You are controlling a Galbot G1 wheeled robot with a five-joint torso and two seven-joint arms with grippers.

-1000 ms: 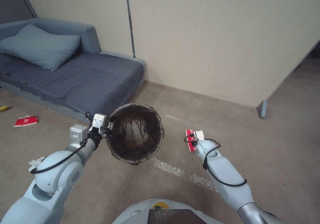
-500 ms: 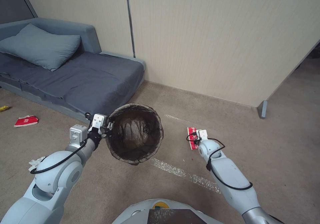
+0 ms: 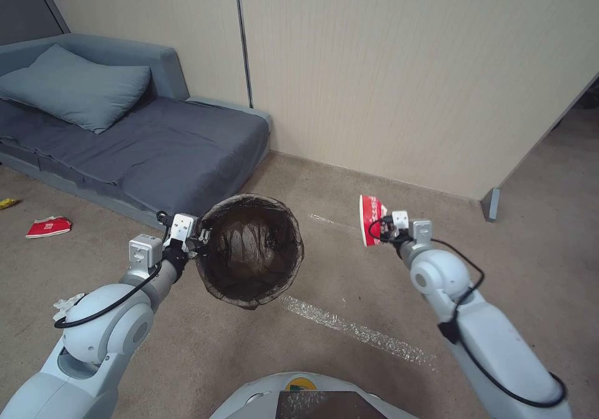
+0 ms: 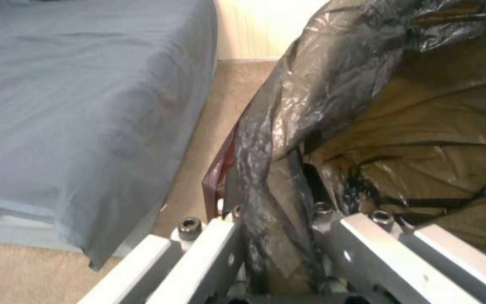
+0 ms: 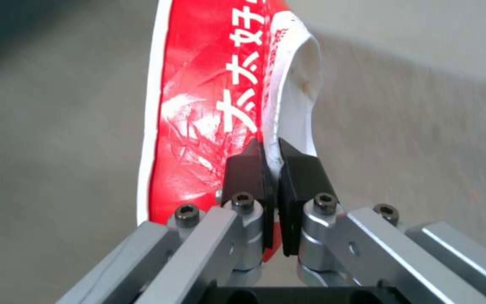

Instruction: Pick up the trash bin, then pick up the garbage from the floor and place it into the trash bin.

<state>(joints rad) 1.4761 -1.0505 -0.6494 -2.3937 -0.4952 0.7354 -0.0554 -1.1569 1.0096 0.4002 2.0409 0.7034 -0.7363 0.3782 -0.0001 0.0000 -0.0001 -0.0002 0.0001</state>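
Note:
The trash bin (image 3: 253, 250), lined with a dark bag, hangs above the floor (image 3: 349, 281) at centre, mouth facing me. My left gripper (image 3: 198, 236) is shut on its rim; the left wrist view shows the bag-covered rim (image 4: 271, 177) pinched between the jaws. My right gripper (image 3: 385, 226) is lifted off the carpet to the bin's right, shut on a piece of garbage, a red-and-white wrapper (image 3: 370, 218). In the right wrist view the wrapper (image 5: 209, 109) stands up from the closed black pads (image 5: 249, 169).
A grey sofa bed (image 3: 143, 144) with a pillow (image 3: 75, 85) stands at the left against the wall. More garbage lies on the carpet: a red wrapper (image 3: 48, 226), a yellow packet (image 3: 7, 203) and white tissue (image 3: 65, 305). A pale tape strip (image 3: 349, 330) crosses the floor.
The right gripper has lifted the red-and-white wrapper off the carpet, rising up and slightly right. The left arm and the bin have barely moved.

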